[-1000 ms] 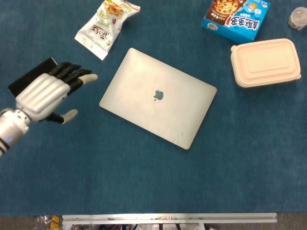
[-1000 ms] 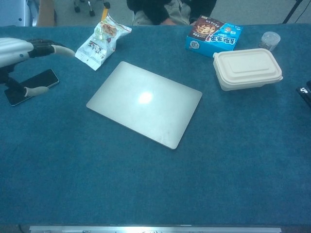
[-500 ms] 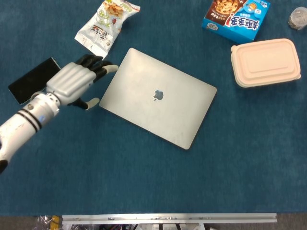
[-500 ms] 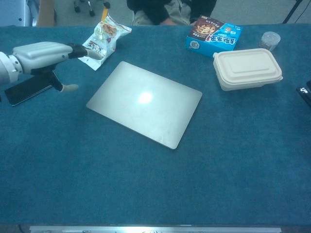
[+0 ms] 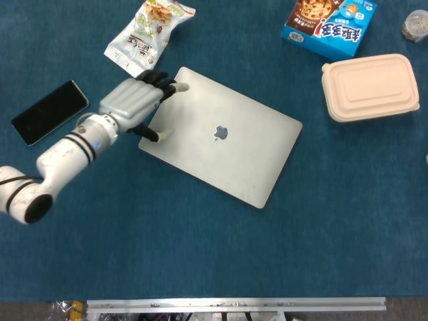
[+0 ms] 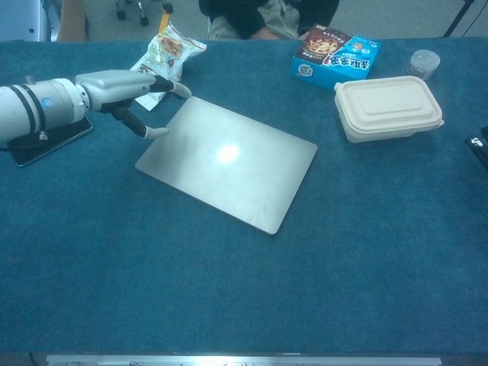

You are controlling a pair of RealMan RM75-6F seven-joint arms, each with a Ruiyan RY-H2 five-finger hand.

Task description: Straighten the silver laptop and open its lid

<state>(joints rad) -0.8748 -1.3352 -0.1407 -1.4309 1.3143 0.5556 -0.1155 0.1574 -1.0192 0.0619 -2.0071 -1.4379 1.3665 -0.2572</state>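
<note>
The silver laptop (image 5: 224, 137) (image 6: 229, 162) lies shut and skewed on the blue table, its near right corner pointing toward me. My left hand (image 5: 137, 101) (image 6: 122, 88) hovers at the laptop's left edge, fingers spread over the far left corner and thumb reaching down over the near part of that edge. It holds nothing. Whether the fingertips touch the lid is unclear. My right hand shows in neither view.
A black phone (image 5: 49, 112) (image 6: 30, 145) lies left of the laptop. A snack bag (image 5: 147, 37) (image 6: 162, 61) sits behind the left hand. A blue box (image 5: 329, 23) (image 6: 335, 55), a cream lidded container (image 5: 370, 87) (image 6: 387, 107) and a small cup (image 6: 424, 62) stand at the back right.
My left hand has travelled right from beside the phone to the laptop's left edge, and its fingers now reach over the lid's far left corner. The laptop has not moved.
</note>
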